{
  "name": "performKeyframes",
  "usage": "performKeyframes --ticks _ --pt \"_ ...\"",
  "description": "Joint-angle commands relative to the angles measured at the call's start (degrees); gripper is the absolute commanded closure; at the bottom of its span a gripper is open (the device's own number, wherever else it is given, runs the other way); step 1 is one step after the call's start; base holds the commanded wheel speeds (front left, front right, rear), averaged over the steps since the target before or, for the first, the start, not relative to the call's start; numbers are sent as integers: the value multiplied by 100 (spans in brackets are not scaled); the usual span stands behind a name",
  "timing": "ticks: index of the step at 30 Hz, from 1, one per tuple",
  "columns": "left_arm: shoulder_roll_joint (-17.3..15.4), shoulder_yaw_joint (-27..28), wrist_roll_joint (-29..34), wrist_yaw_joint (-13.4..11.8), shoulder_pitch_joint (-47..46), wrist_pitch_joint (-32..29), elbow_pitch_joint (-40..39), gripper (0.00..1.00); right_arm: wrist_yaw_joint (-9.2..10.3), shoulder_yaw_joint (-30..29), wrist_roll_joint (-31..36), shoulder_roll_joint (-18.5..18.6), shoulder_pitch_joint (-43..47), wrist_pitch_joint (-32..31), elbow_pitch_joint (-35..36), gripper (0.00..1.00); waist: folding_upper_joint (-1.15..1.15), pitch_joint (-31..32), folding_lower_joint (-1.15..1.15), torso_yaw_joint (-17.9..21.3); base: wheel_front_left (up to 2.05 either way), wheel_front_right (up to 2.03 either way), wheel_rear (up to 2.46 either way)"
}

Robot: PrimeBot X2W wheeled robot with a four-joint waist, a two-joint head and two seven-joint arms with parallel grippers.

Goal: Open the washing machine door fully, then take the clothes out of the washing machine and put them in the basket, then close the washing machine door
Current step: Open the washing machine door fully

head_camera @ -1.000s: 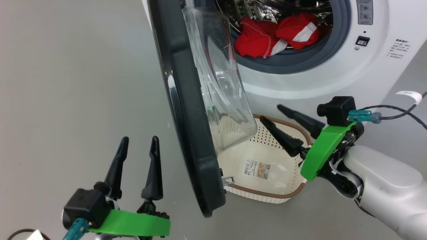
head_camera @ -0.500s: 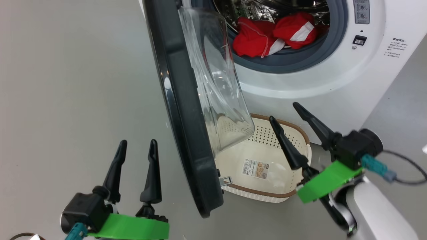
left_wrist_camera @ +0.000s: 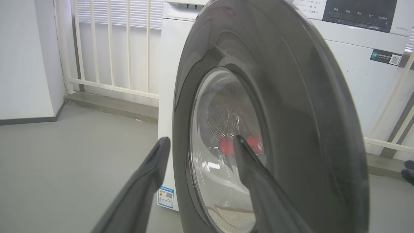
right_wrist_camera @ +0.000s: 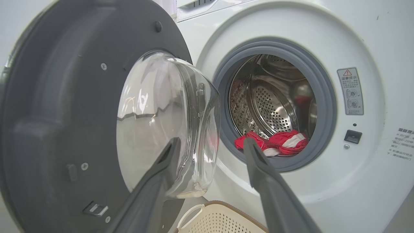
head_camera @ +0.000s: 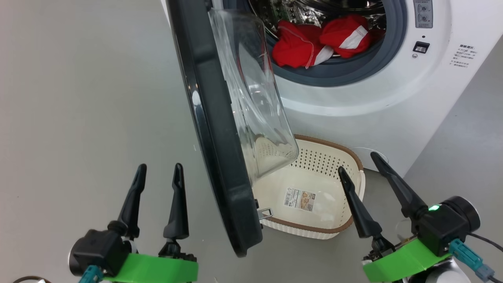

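Observation:
The washing machine door (head_camera: 212, 129) stands about half open, its black edge toward me and its glass bowl (head_camera: 255, 98) bulging to the right. In the drum of the white washing machine (head_camera: 373, 98) lie the red clothes (head_camera: 314, 43) with white stripes. The cream basket (head_camera: 326, 143) sits on the floor below the opening, partly under the door, and holds nothing. My left gripper (head_camera: 160, 169) is open, left of the door's outer face (left_wrist_camera: 291, 113). My right gripper (head_camera: 357, 163) is open at the basket's right end, and in its wrist view points at the clothes (right_wrist_camera: 275, 145).
Grey floor (head_camera: 78, 98) spreads wide to the left of the door. A white railing (left_wrist_camera: 110, 48) runs behind the machine. The dark fingertips of my right gripper show at the right edge of the left wrist view. A cable (head_camera: 483, 236) trails from my right wrist.
My right gripper has drawn back from above the basket to the lower right, its fingers turning from leftward to upward. The left gripper has barely moved. The head camera has shifted slightly.

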State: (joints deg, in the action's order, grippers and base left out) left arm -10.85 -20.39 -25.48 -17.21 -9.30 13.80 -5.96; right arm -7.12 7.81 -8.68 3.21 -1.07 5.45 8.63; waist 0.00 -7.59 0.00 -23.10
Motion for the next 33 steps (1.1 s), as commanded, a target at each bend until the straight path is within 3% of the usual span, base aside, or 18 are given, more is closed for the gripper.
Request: performKeyframes --ticks 1,30,31,32,33 --pt "-87 236 78 -69 -77 67 -117 0 -36 80 -28 -30 -6 42 199 0 0 -3 0 6 0 0 0" --pt "-29 168 273 -88 57 65 -49 0 -36 -55 -235 -33 261 196 197 0 0 89 0 -6 0 0 0" --pt "-33 161 271 -86 57 59 -47 20 -36 -56 -239 -33 263 197 194 0 0 95 0 -8 0 0 0" --pt "-46 149 278 -81 55 47 -44 57 -36 -56 -248 -33 266 199 193 0 0 101 0 -8 0 0 0" --pt "-57 138 287 -78 51 40 -56 100 -36 -57 -254 -33 270 201 192 0 0 106 0 -8 0 0 0"
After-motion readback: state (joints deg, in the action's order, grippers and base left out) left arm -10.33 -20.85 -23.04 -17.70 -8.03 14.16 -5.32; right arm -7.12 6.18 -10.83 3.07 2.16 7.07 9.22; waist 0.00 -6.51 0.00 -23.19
